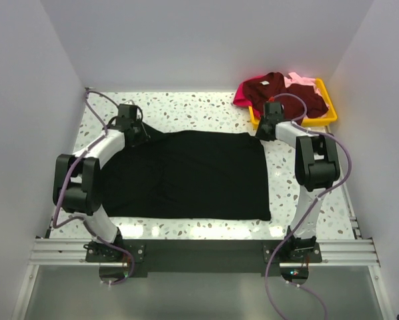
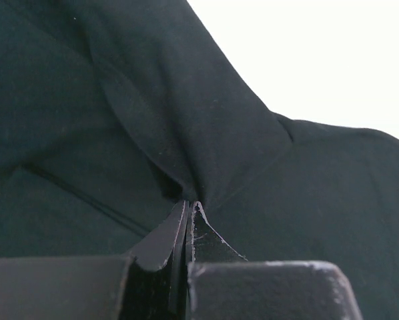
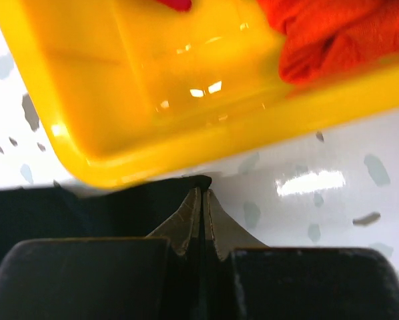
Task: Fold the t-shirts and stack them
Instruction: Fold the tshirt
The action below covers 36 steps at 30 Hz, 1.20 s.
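Observation:
The large black t-shirt [image 1: 186,177] lies spread flat across the middle of the table. My left gripper [image 1: 138,131] is shut on its far left corner; the left wrist view shows the jaws pinched on a fold of black cloth [image 2: 186,133]. My right gripper [image 1: 263,131] is shut on its far right corner, where the tips pinch the black cloth edge [image 3: 206,181]. The dark maroon t-shirt [image 1: 279,90], the magenta t-shirt [image 1: 241,99] and the pale pink t-shirt [image 1: 301,80] lie heaped in the yellow tray [image 1: 319,120].
The yellow tray [image 3: 119,100] stands at the back right, just beyond my right gripper. White walls enclose the speckled table [image 1: 206,107] on three sides. A metal rail [image 1: 206,250] runs along the near edge.

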Each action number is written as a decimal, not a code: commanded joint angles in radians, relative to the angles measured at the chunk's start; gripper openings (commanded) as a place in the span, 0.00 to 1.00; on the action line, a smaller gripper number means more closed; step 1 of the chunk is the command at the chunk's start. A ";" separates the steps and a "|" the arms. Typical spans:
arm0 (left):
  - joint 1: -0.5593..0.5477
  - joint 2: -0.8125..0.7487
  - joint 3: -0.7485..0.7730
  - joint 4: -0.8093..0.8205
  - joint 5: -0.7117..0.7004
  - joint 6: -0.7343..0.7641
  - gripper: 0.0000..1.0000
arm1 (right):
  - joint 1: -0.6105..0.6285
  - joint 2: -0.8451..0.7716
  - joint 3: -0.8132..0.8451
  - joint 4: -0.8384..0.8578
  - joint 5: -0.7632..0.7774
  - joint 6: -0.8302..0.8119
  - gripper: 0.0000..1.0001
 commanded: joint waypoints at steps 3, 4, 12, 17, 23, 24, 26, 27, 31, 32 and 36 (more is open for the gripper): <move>-0.022 -0.122 -0.060 0.028 -0.018 -0.030 0.00 | -0.001 -0.170 -0.108 0.042 -0.031 -0.008 0.00; -0.024 -0.133 -0.083 0.028 -0.029 -0.033 0.00 | 0.001 -0.188 -0.137 0.045 -0.036 -0.008 0.00; -0.058 -0.239 -0.207 0.016 -0.062 -0.038 0.00 | 0.027 -0.383 -0.292 0.008 -0.077 -0.043 0.00; -0.084 -0.316 -0.258 -0.031 -0.142 -0.025 0.00 | 0.042 -0.487 -0.390 -0.038 -0.076 -0.063 0.00; -0.094 -0.429 -0.326 -0.067 -0.161 -0.035 0.00 | 0.055 -0.595 -0.478 -0.095 -0.021 -0.088 0.00; -0.097 -0.443 -0.341 -0.073 -0.165 -0.038 0.00 | 0.056 -0.606 -0.495 -0.098 -0.016 -0.088 0.00; -0.101 -0.483 -0.364 -0.090 -0.173 -0.041 0.00 | 0.055 -0.639 -0.510 -0.113 -0.004 -0.091 0.00; -0.101 -0.498 -0.372 -0.096 -0.175 -0.041 0.00 | 0.055 -0.648 -0.521 -0.125 -0.002 -0.089 0.00; -0.101 -0.579 -0.407 -0.133 -0.184 -0.051 0.00 | 0.056 -0.701 -0.541 -0.155 0.015 -0.091 0.00; -0.101 -0.592 -0.419 -0.139 -0.182 -0.059 0.00 | 0.056 -0.717 -0.545 -0.162 0.018 -0.092 0.00; -0.104 -0.652 -0.448 -0.160 -0.164 -0.068 0.00 | 0.062 -0.753 -0.565 -0.198 0.022 -0.089 0.00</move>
